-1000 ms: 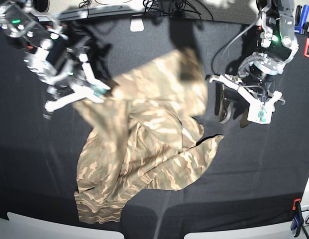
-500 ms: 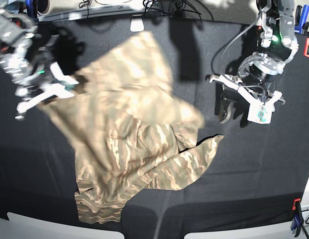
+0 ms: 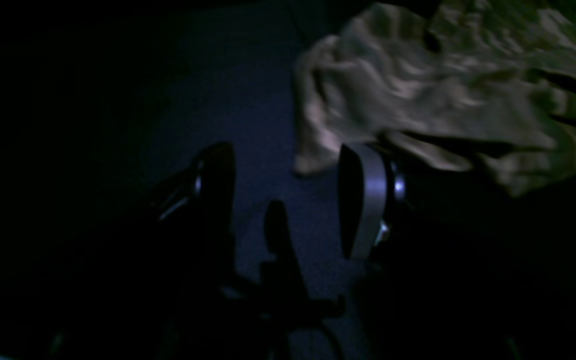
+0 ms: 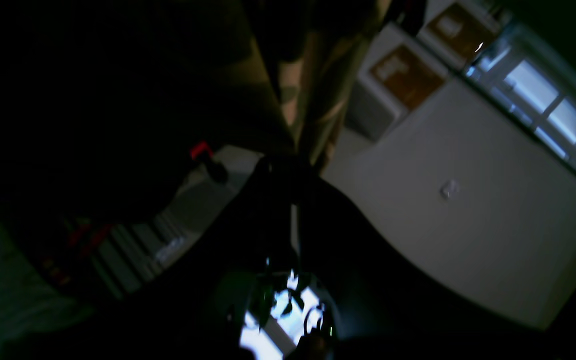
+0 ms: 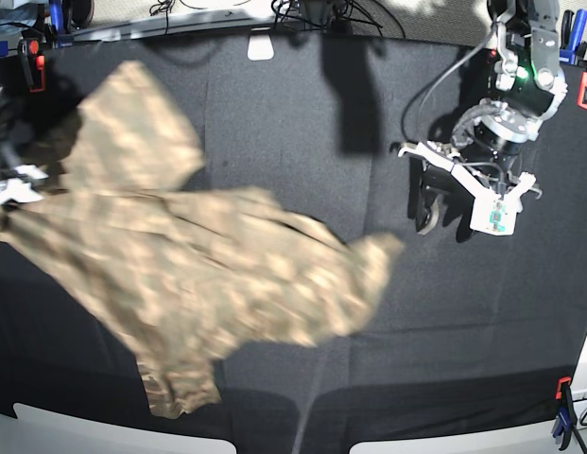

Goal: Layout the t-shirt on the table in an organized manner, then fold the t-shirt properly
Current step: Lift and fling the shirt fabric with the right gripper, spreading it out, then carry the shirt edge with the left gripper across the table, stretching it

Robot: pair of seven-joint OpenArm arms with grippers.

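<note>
The camouflage t-shirt (image 5: 198, 284) is blurred with motion and stretched across the left half of the black table (image 5: 302, 123); one end lies bunched near the front edge. My right gripper (image 5: 2, 194) sits at the far left edge of the base view, mostly cut off. In the right wrist view my right gripper (image 4: 288, 167) is shut on the t-shirt (image 4: 298, 90), which hangs from it. My left gripper (image 5: 446, 219) hovers open at the right, apart from the shirt. In the left wrist view my left gripper (image 3: 288, 195) holds nothing, and the t-shirt (image 3: 418, 85) lies beyond its right finger.
Red and blue clamps stand at the back left (image 5: 33, 47), at the right edge (image 5: 586, 90) and at the front right corner (image 5: 562, 411). A white object (image 5: 260, 45) and cables sit at the back edge.
My right gripper has swept left, almost out of the base view, dragging the t-shirt with it; the shirt now stretches across the left half. The left arm has not moved.
</note>
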